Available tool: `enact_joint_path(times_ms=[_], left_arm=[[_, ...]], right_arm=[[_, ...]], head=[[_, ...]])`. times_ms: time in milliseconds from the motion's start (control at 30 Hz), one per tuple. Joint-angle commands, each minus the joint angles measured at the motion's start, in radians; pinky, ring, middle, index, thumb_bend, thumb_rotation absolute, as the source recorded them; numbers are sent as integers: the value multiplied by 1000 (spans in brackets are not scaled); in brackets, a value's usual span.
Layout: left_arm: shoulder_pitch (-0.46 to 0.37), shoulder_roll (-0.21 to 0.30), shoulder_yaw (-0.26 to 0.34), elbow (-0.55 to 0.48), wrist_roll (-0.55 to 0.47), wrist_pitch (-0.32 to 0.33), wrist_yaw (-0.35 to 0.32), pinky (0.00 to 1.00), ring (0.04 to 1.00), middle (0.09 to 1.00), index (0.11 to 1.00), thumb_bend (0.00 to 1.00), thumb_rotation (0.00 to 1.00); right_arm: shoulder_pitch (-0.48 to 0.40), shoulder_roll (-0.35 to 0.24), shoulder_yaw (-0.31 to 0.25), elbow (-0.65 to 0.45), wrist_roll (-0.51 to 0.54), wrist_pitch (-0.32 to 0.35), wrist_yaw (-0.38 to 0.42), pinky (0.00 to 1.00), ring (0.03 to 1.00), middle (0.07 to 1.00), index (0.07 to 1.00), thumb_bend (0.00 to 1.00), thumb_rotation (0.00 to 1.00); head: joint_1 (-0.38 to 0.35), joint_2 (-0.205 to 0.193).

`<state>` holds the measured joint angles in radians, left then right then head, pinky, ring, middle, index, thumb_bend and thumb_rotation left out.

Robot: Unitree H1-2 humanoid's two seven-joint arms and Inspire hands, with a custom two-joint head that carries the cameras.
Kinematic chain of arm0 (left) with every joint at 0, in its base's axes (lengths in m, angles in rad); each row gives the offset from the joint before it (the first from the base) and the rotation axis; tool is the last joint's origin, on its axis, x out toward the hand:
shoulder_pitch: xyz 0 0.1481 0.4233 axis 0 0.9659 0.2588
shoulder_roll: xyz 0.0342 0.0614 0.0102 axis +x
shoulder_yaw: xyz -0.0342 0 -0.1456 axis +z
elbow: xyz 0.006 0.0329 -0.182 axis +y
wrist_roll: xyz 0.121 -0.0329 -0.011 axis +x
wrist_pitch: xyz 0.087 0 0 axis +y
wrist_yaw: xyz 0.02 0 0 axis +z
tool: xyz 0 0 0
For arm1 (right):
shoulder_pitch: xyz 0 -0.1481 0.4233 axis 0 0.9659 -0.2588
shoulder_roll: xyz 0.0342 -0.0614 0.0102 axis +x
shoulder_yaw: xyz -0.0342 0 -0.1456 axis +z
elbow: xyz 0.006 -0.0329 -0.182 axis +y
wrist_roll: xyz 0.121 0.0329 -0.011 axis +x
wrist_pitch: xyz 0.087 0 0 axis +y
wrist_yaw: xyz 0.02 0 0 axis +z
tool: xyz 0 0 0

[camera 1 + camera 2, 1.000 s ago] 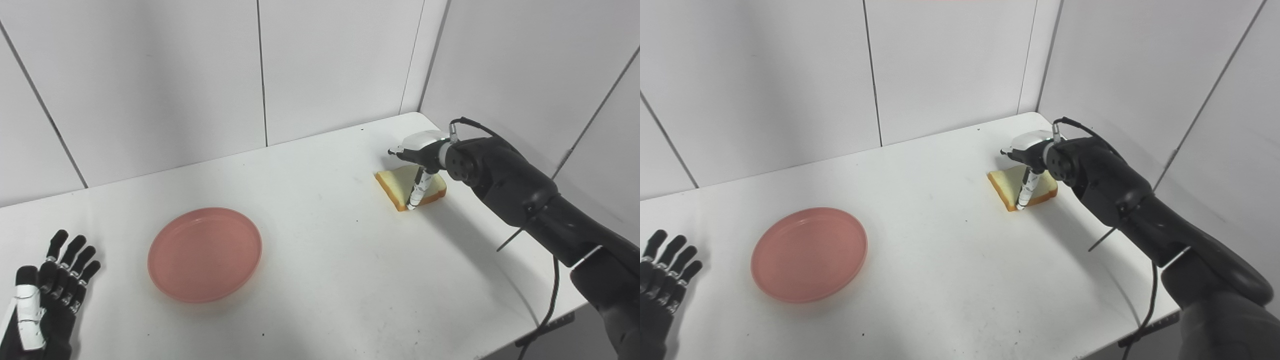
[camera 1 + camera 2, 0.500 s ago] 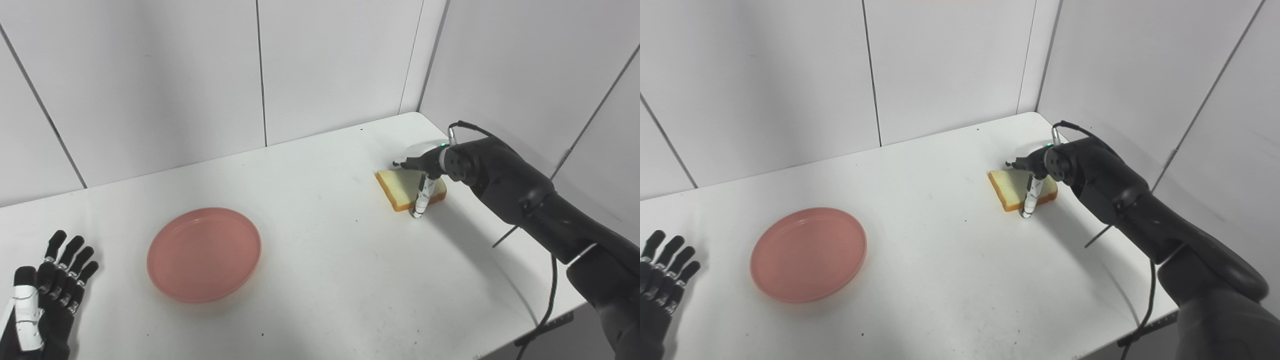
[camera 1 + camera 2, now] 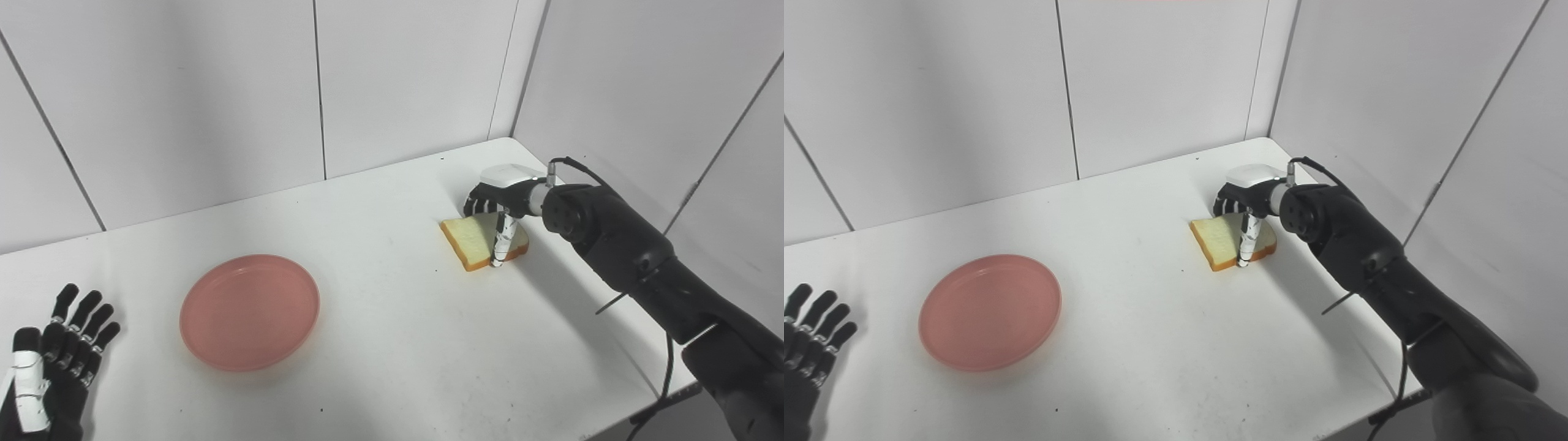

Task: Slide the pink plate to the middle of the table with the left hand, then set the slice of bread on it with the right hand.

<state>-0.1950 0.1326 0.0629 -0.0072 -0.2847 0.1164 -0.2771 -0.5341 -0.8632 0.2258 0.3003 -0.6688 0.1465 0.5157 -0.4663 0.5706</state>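
The pink plate lies empty on the white table, left of the middle. At the far right lies the slice of bread, pale with a brown crust. My right hand is over its right part, thumb down at the near edge and fingers curled behind the far edge, shut on the slice. My left hand rests at the bottom left corner with fingers apart and nothing in it, well left of the plate.
White wall panels close the table at the back and on the right, close behind the right hand. A black cable hangs from the right arm past the table's near right edge.
The right hand has closed on the bread and moved left with it, so the slice now lies a little nearer the middle. The plate and left hand have stayed put.
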Motion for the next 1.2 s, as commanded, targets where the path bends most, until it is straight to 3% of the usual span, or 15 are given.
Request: enact_joint_path(times_ms=[0, 167, 633, 800, 967, 1167], left_arm=[[-20, 12, 2, -25, -7, -20, -4, 935, 951, 962, 964, 794, 1000], [-23, 11, 3, -25, -8, -10, -1, 944, 956, 968, 974, 801, 1000], [-23, 3, -9, -29, 8, -22, 2, 940, 953, 966, 968, 801, 1000], [-30, -13, -22, -17, 11, -40, -2, 964, 962, 976, 974, 799, 1000], [-37, -30, -41, 2, 26, -66, 5, 981, 965, 979, 975, 815, 1000], [-33, -83, -65, -30, 69, -29, 56, 975, 965, 972, 970, 820, 1000]], right_arm=[[-42, -23, -13, 6, 2, -27, -32, 394, 413, 491, 520, 519, 0], [-52, -19, -10, -5, 7, -39, -42, 440, 434, 513, 489, 519, 0], [-57, -12, -36, -41, 28, -8, -40, 450, 430, 513, 495, 519, 0], [-74, -6, -85, -99, 65, 32, -27, 464, 420, 512, 506, 517, 0], [-125, 6, -97, -146, 71, 89, -6, 470, 423, 508, 503, 517, 0], [-233, 27, -79, -185, 85, 69, 23, 441, 419, 501, 513, 517, 0]], head=[[1, 1], [1, -1], [22, -7], [67, -15], [114, -23], [191, -35]])
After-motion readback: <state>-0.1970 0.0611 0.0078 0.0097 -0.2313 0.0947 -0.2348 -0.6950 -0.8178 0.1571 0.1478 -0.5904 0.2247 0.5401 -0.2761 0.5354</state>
